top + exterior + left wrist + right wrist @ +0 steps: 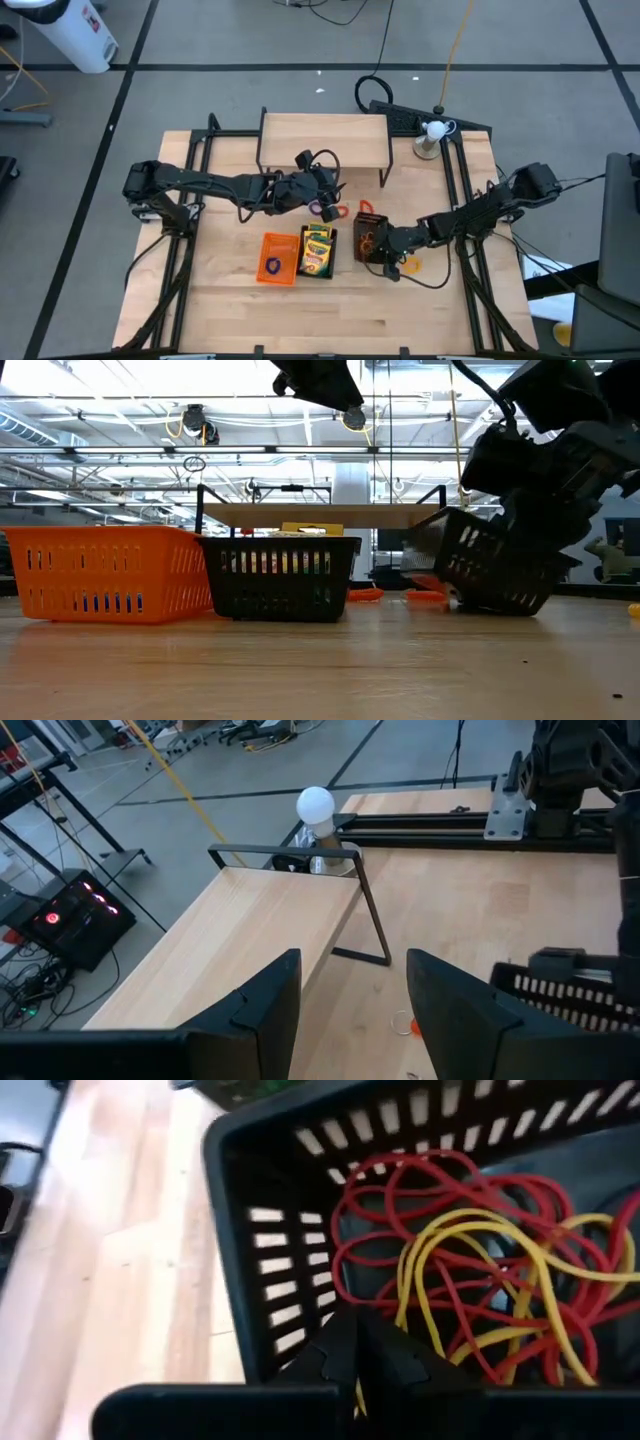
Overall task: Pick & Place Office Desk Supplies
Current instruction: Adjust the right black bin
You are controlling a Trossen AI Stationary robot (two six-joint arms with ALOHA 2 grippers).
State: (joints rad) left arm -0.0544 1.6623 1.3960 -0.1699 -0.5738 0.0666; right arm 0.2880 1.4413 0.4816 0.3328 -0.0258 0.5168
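Tabletop; wrist-only red bands (440, 1210) in tray (300, 1140)

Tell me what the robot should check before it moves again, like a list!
1. Right gripper gripping the black tray with red and yellow rubber bands: ok, pinched on its wall.
2. That tray sitting flat: not ok, the low view shows it tilted, one side off the table.
3. Bands staying inside: ok for now.
4. Left gripper free: ok, fingers open, nothing between them, raised above the table.
5. Crayon boxes put away: ok, in the middle black tray.
6. Loose band on the table by the right gripper: not ok, not yet in a tray.
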